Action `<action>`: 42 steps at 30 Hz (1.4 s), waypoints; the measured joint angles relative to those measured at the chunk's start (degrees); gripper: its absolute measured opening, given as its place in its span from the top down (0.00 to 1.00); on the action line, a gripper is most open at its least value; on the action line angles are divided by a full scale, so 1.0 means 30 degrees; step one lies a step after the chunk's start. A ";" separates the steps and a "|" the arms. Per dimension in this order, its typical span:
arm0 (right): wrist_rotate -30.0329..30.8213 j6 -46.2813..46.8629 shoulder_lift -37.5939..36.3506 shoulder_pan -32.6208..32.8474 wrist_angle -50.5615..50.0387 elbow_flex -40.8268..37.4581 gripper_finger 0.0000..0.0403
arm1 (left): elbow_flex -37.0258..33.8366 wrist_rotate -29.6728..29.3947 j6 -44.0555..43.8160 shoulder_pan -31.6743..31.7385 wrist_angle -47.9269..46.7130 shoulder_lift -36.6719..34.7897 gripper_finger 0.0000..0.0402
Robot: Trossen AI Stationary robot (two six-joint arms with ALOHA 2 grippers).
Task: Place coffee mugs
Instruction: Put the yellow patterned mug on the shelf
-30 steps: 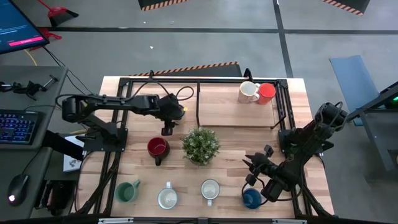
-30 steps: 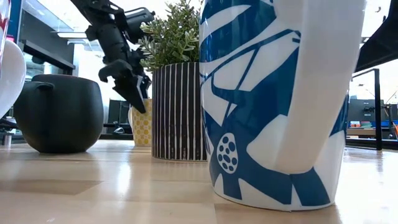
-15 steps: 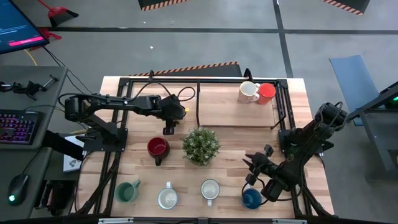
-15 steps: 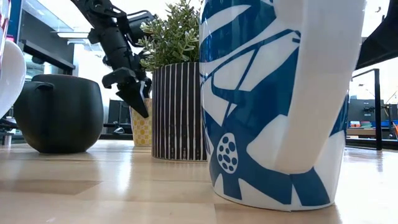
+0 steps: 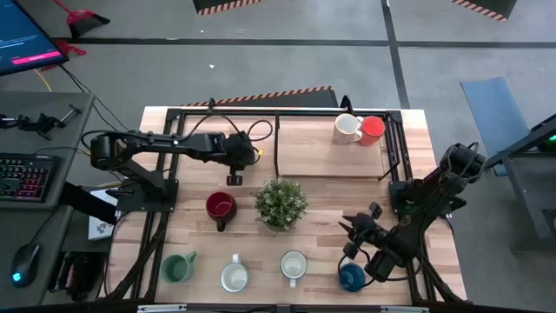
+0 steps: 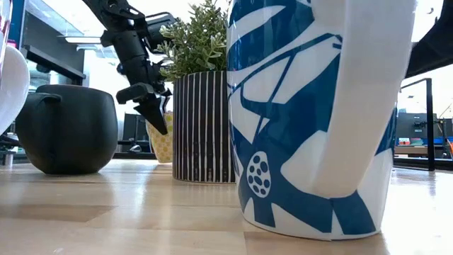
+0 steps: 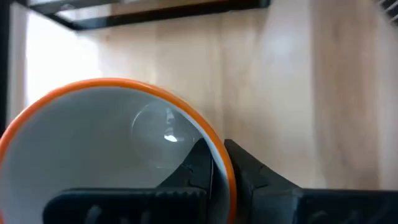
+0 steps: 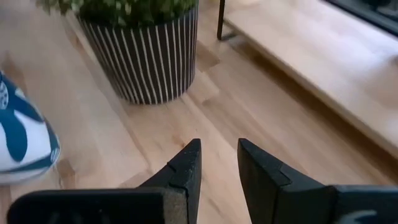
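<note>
Light: you had even, bright overhead light on the table | Glare: the room behind was washed out in the low view | Focus: your left wrist view was soft, orange-rimmed mug blurred

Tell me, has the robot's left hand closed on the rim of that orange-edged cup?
Yes: the left hand has its two fingers pinched on the rim of the orange mug, one inside and one outside.
</note>
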 joint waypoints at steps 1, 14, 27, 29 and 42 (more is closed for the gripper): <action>0.0348 -0.0011 0.0000 -0.0015 -0.0013 0.0000 0.80 | 0.0216 -0.0122 -0.0045 0.0004 -0.0334 0.0002 0.98; 0.1152 -0.0412 0.0000 -0.0015 -0.0276 0.0000 0.80 | 0.6509 -0.1972 0.0102 -0.0052 -0.7314 -0.0772 0.98; 0.1620 -0.0335 0.0000 -0.0153 -0.1062 0.0000 0.80 | 1.9151 0.0653 0.3566 0.1927 -0.8590 0.3882 0.98; 0.1592 -0.0335 0.0000 -0.0146 -0.1031 0.0000 0.80 | 2.1080 0.1261 0.3882 0.2012 -0.9489 0.5504 0.98; -0.0393 -0.0011 0.0361 -0.0146 -0.0009 0.0000 0.80 | 2.8105 0.3281 0.5048 0.1411 -1.3603 1.2797 0.98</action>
